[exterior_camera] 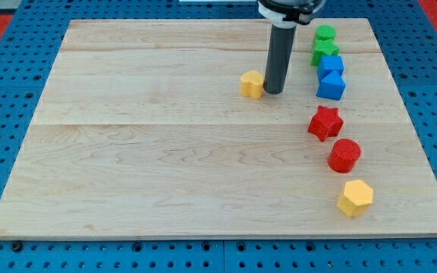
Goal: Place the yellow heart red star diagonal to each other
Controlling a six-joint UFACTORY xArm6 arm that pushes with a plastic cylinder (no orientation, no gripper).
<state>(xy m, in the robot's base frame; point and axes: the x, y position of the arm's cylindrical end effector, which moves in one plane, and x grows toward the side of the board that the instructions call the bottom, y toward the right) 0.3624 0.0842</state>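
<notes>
The yellow heart lies on the wooden board, above the middle. My tip stands right beside it, touching or nearly touching its right side. The red star lies further to the view's right and lower, apart from both the heart and the tip.
A red cylinder and a yellow hexagon lie below the red star. Two blue blocks and two green blocks lie in a row at the view's top right. A blue pegboard surrounds the board.
</notes>
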